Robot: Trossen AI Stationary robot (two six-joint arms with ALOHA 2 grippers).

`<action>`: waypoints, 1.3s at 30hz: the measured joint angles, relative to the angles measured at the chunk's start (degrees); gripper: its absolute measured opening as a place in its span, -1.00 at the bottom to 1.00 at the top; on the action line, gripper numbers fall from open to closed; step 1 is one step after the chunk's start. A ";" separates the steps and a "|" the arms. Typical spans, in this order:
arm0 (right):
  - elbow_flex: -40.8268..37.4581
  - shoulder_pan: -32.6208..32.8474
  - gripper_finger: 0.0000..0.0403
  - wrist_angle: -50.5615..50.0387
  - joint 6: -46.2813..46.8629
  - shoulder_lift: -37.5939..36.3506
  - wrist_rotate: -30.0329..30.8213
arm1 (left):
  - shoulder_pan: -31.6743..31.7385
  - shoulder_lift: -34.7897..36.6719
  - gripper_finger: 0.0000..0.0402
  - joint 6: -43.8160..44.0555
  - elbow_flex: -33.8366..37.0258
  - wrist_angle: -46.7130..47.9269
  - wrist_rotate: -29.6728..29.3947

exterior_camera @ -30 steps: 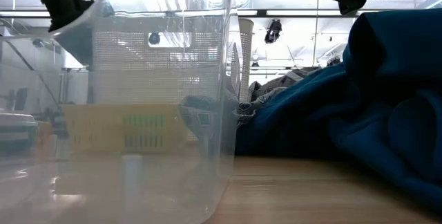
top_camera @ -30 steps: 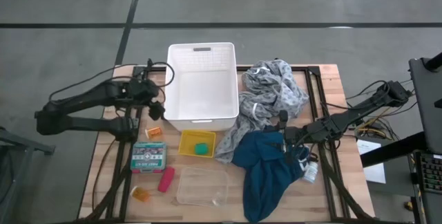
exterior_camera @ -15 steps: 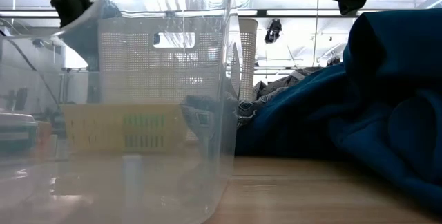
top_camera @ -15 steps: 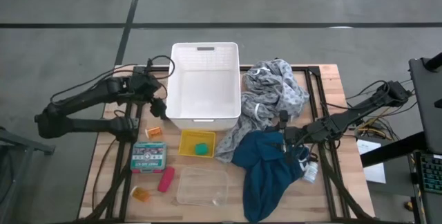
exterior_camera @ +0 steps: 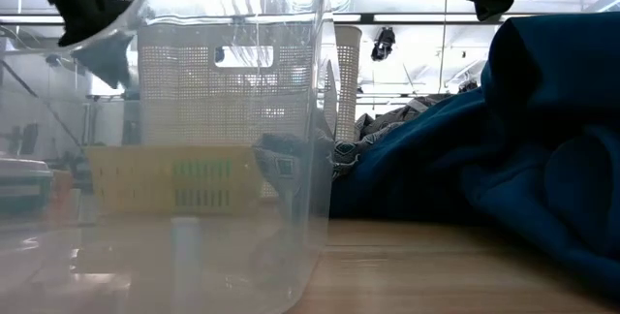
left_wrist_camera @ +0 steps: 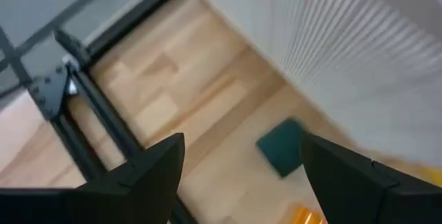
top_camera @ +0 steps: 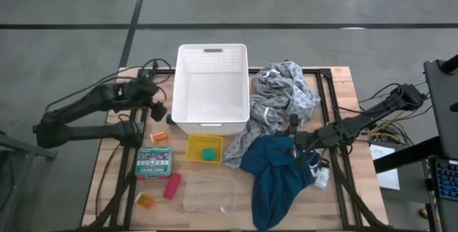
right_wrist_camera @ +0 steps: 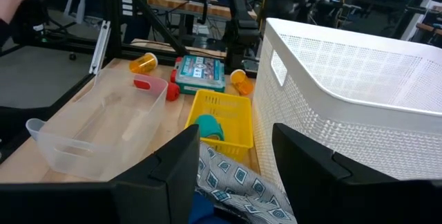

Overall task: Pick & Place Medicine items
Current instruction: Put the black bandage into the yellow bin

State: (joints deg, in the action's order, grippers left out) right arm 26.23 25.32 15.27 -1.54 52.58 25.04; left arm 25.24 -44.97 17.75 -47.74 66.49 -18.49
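Medicine items, as laid out on the wooden tabletop:

- Two orange pill bottles. One orange pill bottle lies near the left edge, just beside the front left corner of the white perforated plastic basket; the second orange pill bottle lies near the front left corner.
- One pink-red cylinder, touching the left end of the clear plastic tub at the front edge.
- One teal-green roll, inside the small yellow slotted tray.
- One flat teal box with a red-and-white label, left of the yellow tray.
- One small white bottle near the right edge, just beside the teal-blue cloth.

Cloths: two, the teal-blue one and a grey patterned cloth behind it.

The right wrist view shows the roll sitting within the tray walls; the low view is filled by the tub and the blue cloth.

Left gripper: fingers spread wide, holding nothing, beside the basket's left wall. Right gripper: over the blue cloth, fingers apart with nothing visibly between them.
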 joint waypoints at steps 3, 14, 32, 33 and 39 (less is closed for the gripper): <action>0.01 0.00 -0.12 0.00 0.00 0.00 0.01 | 0.06 -0.82 0.45 0.08 2.53 -0.50 1.11; 0.01 0.00 -0.10 0.00 0.00 0.01 0.00 | 0.10 -9.53 0.45 -3.00 2.01 -2.33 4.42; 0.01 0.01 -0.13 0.00 0.00 0.01 0.00 | 0.42 -18.72 0.45 2.88 1.56 -3.82 7.62; 0.01 0.02 -0.13 0.00 0.00 0.00 0.00 | 0.52 -18.10 0.45 5.67 1.38 -3.88 7.62; 0.01 0.00 -0.11 0.00 0.00 0.00 0.00 | 0.53 -12.74 0.45 26.67 1.26 -3.90 7.64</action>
State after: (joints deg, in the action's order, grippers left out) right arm 26.24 25.32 15.27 -1.54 52.58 25.04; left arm 25.77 -57.70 44.42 -46.48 62.59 -10.85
